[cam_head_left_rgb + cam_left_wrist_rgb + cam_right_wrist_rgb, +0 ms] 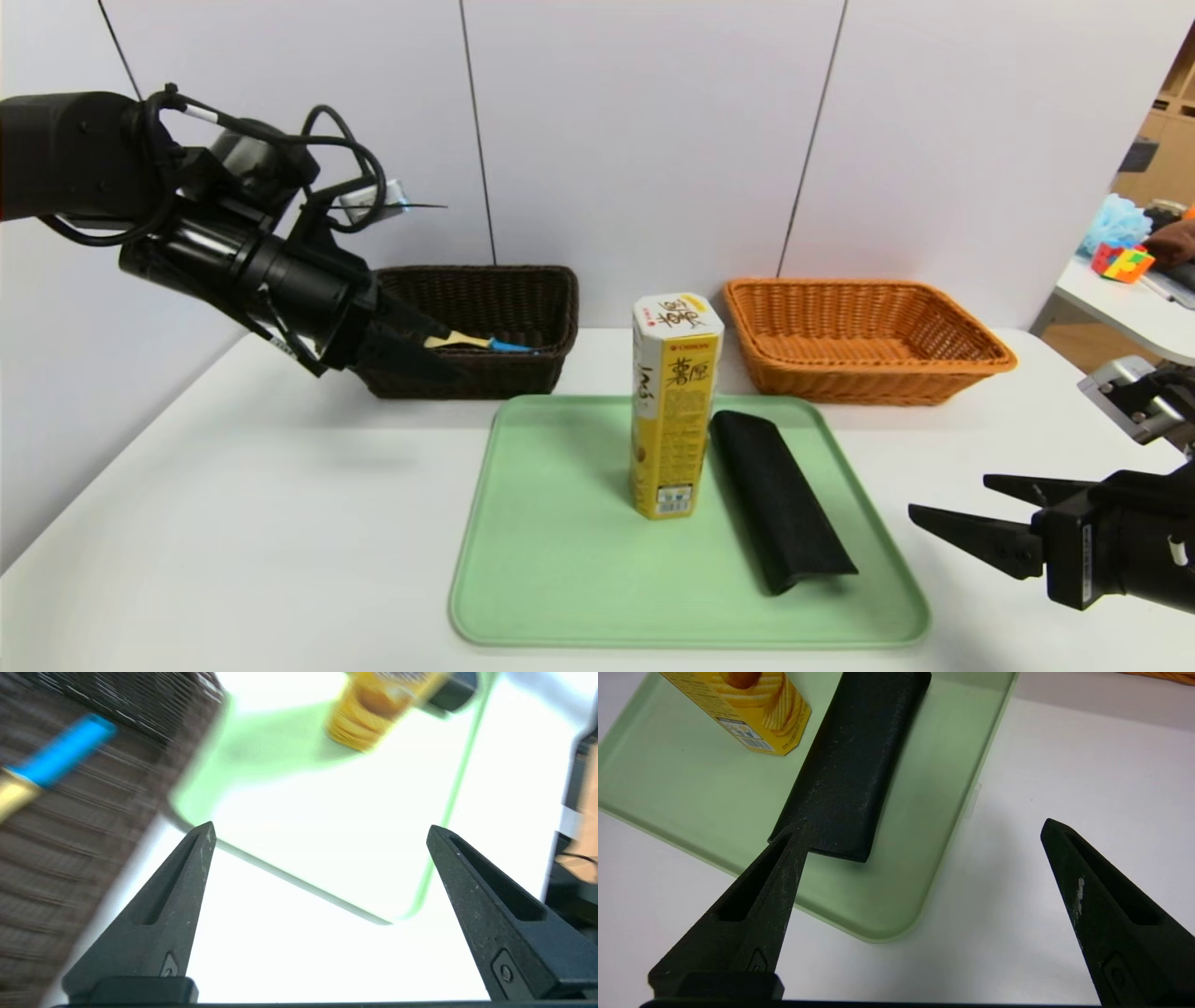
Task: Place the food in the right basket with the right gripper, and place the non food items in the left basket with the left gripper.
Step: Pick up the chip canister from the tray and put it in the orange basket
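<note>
Head view: L tool (411, 341) open, R tool (971, 513) open; chip box (674, 406) upright mid-tray, tips if nudged.

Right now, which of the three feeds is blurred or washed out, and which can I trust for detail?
Left wrist view: motion-smeared, the dark basket and chip box streaked, the table blown out to white. Head view: sharp, soft shadows under the green tray. Right wrist view: crisp on the black case, only the near jaws slightly soft.
</note>
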